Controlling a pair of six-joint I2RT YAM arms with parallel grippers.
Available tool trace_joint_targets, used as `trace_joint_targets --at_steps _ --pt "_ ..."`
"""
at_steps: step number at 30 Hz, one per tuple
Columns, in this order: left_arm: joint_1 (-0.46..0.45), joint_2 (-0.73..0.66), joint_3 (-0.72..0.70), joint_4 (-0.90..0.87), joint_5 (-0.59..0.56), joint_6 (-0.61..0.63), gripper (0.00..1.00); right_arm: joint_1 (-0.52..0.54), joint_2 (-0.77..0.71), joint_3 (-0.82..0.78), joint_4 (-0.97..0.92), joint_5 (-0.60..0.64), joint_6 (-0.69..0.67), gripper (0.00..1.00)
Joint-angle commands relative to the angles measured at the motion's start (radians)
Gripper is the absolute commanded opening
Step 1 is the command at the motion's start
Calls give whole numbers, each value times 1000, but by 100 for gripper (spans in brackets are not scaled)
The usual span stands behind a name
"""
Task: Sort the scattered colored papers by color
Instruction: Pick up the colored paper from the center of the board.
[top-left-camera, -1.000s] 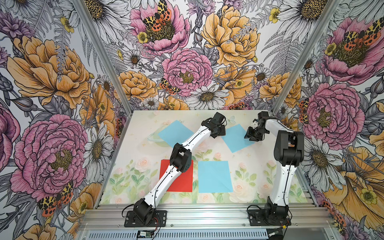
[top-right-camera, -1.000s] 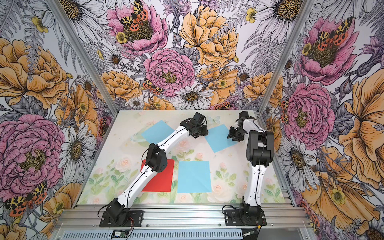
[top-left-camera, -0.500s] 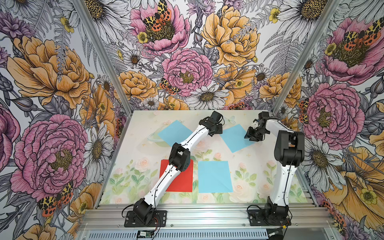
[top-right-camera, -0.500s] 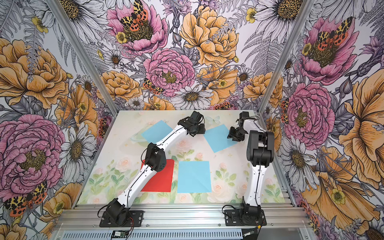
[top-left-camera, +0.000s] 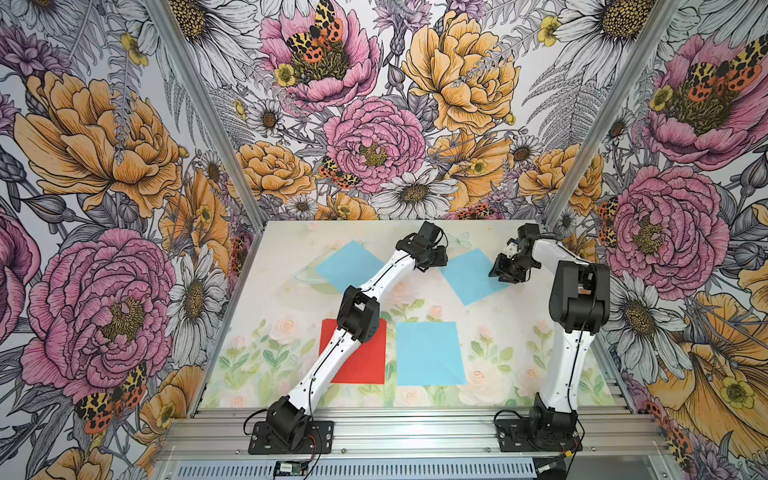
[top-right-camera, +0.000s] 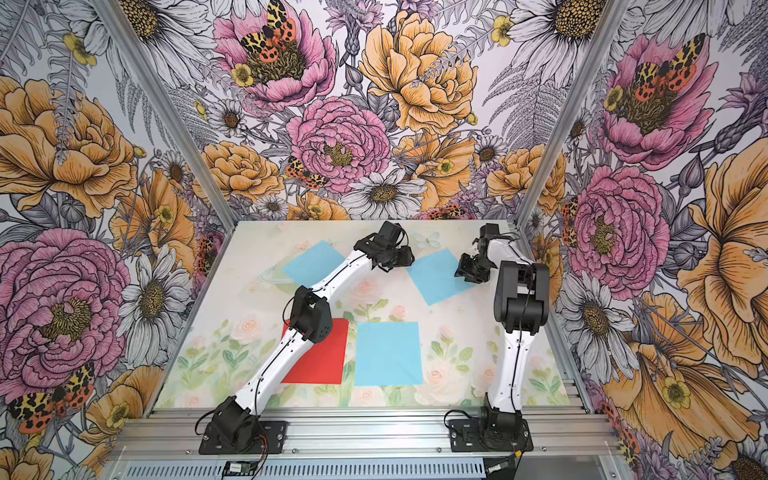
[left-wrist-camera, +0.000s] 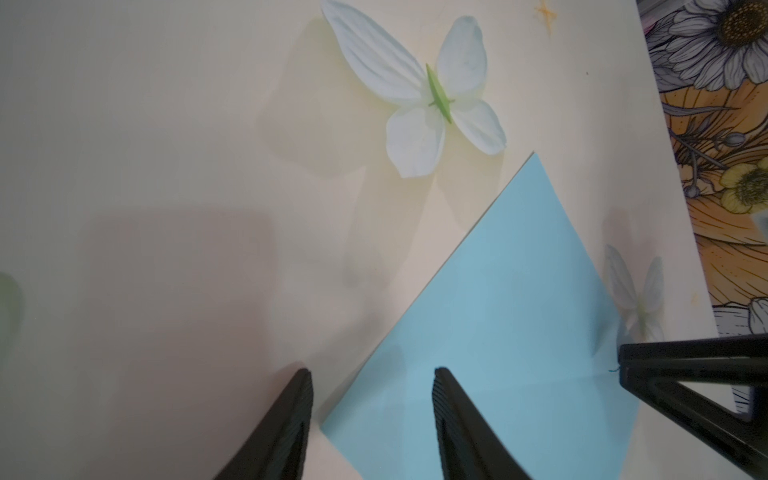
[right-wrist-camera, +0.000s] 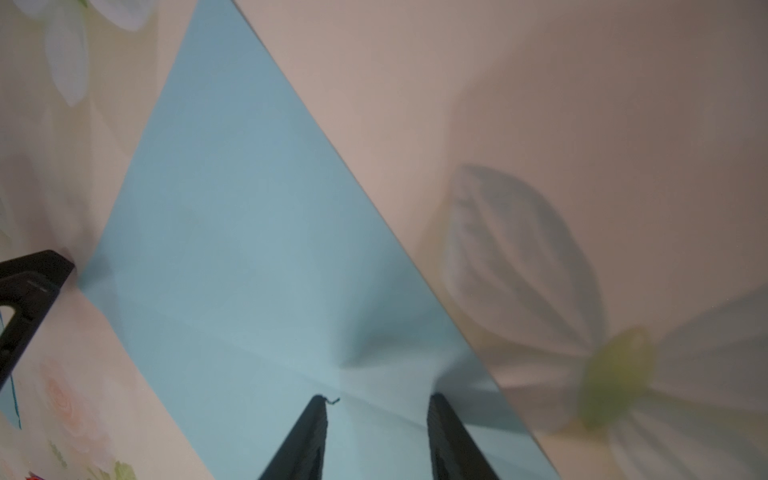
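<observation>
Three light blue papers lie flat on the table in both top views: one at the far left (top-left-camera: 349, 266), one at the far right (top-left-camera: 471, 276), one near the middle (top-left-camera: 428, 353). A red paper (top-left-camera: 365, 361) lies beside the middle one, partly under my left arm. My left gripper (top-left-camera: 440, 259) is open at the far-right paper's left corner. In the left wrist view it (left-wrist-camera: 372, 370) straddles that paper's (left-wrist-camera: 498, 324) edge. My right gripper (top-left-camera: 498, 272) is open over the same paper's right corner, both fingers (right-wrist-camera: 436, 411) above the blue sheet (right-wrist-camera: 249, 249).
Floral walls close in the table on three sides, with an aluminium rail (top-left-camera: 415, 428) along the front holding both arm bases. Printed butterflies (left-wrist-camera: 432, 95) and roses mark the tabletop. The two grippers face each other across one sheet; the right one's finger (left-wrist-camera: 685, 374) shows in the left wrist view.
My left gripper has shifted slightly near the far-right blue paper's left corner. The right arm and all papers have stayed where they were.
</observation>
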Motion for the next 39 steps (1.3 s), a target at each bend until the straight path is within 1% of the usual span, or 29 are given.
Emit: trace_joint_targets --at_steps 1,7,9,10,14,17,19,22,26,32,35,39 --pt "-37 29 -73 -66 35 3 50 -5 -2 -20 -27 -20 1 43" --pt "-40 20 -85 -67 27 -2 50 -9 0 -22 -26 -26 2 43" --pt "-43 5 -107 -69 9 9 50 -11 -2 -24 -26 -28 2 43" --pt "-43 -7 -122 -71 -10 17 50 -12 -2 -24 -27 -28 1 43" --pt "-42 -87 -226 -82 -173 65 51 -15 -5 -30 -27 -30 0 43" --pt "-47 -113 -242 -89 -249 130 52 -18 -5 -30 -25 -32 0 43" --pt "-51 -114 -232 -96 -270 166 52 -19 -2 -29 -27 -34 3 43" --pt "-49 -101 -222 -116 -252 168 52 -19 -2 -30 -27 -36 2 43" --pt "-47 -76 -208 -124 -196 152 51 -21 -2 -30 -27 -36 4 43" --pt "-23 -43 -149 -123 -81 92 52 -23 -3 -33 -27 -38 4 43" --pt "-18 -31 -127 -123 -37 82 52 -22 -2 -33 -27 -37 5 43" --pt "-19 -10 -99 -123 -9 72 52 -25 1 -30 -26 -41 5 43"
